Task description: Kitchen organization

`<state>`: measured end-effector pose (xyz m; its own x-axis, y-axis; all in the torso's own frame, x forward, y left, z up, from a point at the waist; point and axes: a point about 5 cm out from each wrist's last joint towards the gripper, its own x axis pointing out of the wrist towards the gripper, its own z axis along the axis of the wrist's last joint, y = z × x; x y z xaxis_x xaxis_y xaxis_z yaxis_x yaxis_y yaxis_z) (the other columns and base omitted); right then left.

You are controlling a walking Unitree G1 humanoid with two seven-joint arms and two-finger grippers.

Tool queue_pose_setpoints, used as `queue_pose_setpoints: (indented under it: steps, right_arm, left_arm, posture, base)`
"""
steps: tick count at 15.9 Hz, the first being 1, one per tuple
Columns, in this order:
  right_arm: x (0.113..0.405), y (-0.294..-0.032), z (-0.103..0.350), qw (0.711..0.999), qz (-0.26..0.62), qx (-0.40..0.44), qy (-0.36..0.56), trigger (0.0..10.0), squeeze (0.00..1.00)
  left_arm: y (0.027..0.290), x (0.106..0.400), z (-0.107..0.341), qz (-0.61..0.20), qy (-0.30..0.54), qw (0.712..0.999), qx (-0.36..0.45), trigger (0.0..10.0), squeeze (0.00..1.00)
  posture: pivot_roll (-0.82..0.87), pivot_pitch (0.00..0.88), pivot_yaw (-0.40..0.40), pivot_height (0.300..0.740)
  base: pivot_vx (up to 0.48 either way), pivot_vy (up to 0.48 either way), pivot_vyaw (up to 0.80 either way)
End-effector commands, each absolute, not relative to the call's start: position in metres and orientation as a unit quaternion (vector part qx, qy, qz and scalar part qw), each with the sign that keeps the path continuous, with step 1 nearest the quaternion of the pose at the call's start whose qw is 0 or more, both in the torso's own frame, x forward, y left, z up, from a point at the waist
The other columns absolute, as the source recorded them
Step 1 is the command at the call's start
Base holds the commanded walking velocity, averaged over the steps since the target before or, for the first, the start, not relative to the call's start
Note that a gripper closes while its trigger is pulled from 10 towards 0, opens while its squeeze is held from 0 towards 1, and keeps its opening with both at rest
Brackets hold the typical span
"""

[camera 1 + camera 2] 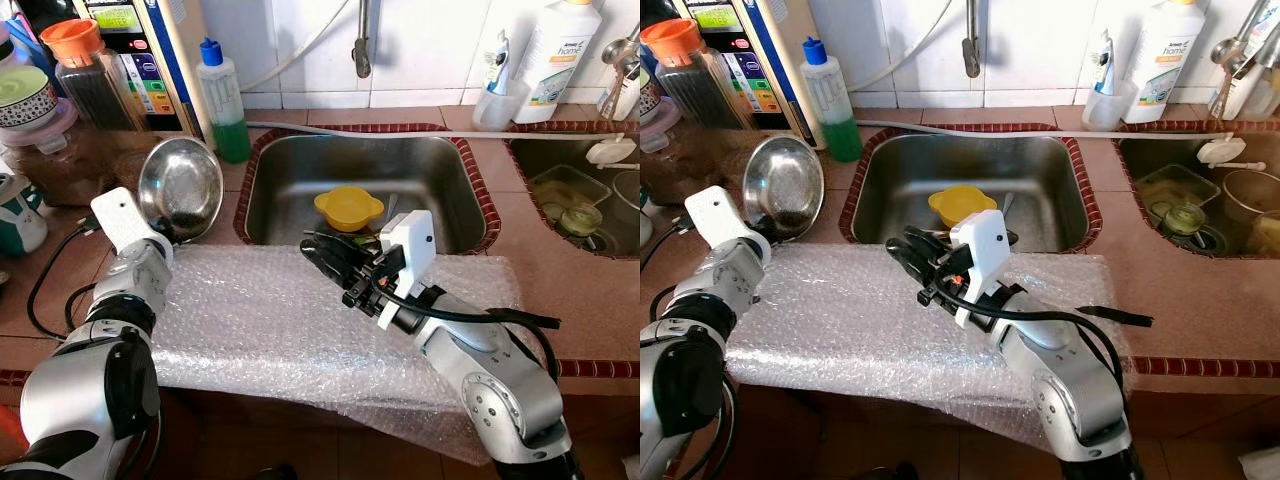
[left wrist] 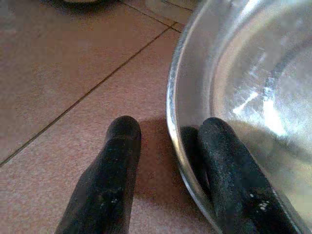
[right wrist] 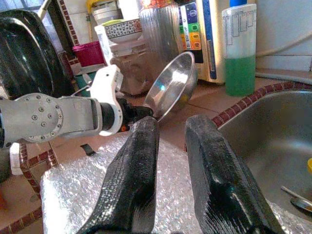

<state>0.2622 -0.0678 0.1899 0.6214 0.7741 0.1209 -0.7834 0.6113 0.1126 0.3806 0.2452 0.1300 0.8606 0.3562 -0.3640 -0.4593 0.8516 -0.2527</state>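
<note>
Steel round bowl, tilted at frame left, its rim between the open fingers of the left gripper.
Right gripper is hovering narrowly parted, empty; thin rim hold risks slipping.

A home kitchen: steel sink, tiled counter, dish soap bottle.

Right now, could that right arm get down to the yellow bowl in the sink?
Probably yes. The right gripper hangs open above the bubble wrap at the sink's front edge, and the yellow bowl lies just beyond and below it, with nothing between.
</note>
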Motion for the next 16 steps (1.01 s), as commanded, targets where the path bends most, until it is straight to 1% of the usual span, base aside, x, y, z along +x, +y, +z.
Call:
queue_pose_setpoints:
  steps: [1, 6, 9, 16]
  right_arm:
    - [0.264, -0.068, 0.194, 0.897, 0.435, 0.072, -0.040, 10.0, 0.00]
    - [0.268, -0.072, 0.196, 0.899, 0.430, 0.067, -0.044, 10.0, 0.00]
    - [0.270, -0.072, 0.197, 0.900, 0.429, 0.066, -0.047, 10.0, 0.00]
    - [0.272, -0.071, 0.197, 0.900, 0.429, 0.066, -0.049, 10.0, 0.00]
  left_arm:
    - [0.254, 0.372, 0.118, 0.243, 0.177, 0.938, -0.174, 0.0, 0.00]
    - [0.264, 0.376, 0.135, 0.265, 0.145, 0.944, -0.135, 0.0, 0.00]
    - [0.266, 0.378, 0.142, 0.272, 0.133, 0.944, -0.129, 0.0, 0.00]
    - [0.265, 0.377, 0.139, 0.272, 0.138, 0.940, -0.154, 0.0, 0.00]
  posture:
    - [-0.04, 0.103, 0.093, 0.740]
    - [-0.04, 0.099, 0.090, 0.740]
    - [-0.03, 0.098, 0.090, 0.740]
    - [-0.03, 0.095, 0.087, 0.740]
  base:
    - [0.000, 0.000, 0.00]
    - [0.000, 0.000, 0.00]
    - [0.000, 0.000, 0.00]
    - [0.000, 0.000, 0.00]
